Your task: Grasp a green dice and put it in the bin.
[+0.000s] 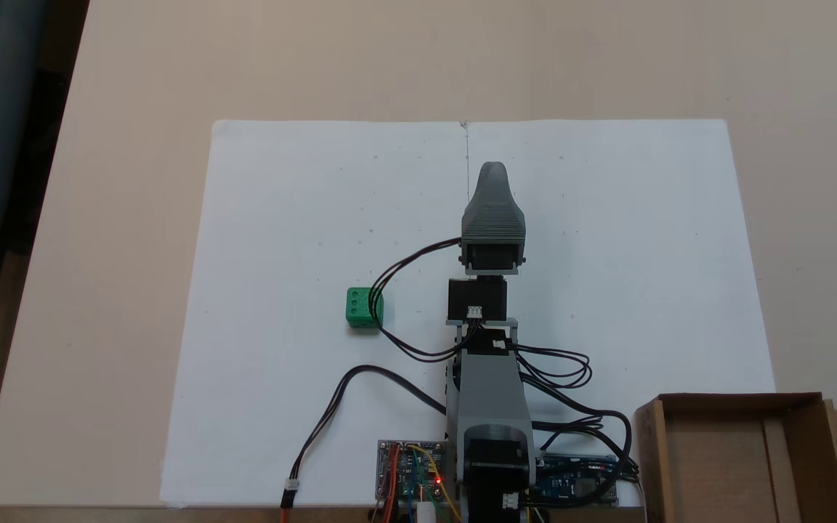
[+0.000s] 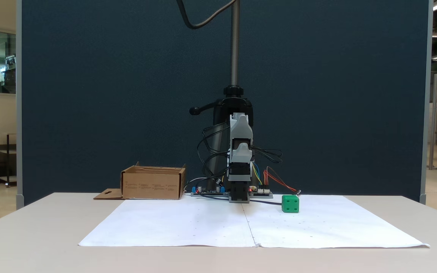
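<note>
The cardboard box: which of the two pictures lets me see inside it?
The fixed view from above: it looks down into the bin, showing its bare brown floor, low walls and slotted flap, though the frame's bottom edge cuts it off. The other fixed view, level with the table, shows the bin's outer wall and flap.

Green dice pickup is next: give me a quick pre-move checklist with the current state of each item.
1. Green dice resting free on the white paper: ok.
2. Black cable clear of the dice: not ok, it loops across the dice's edge in a fixed view.
3. Pincer open for the grasp: cannot tell, jaws overlap.
4. Pincer aligned with dice: not ok, the dice sits off to the side.
5. Cardboard box open on top: ok.
</note>
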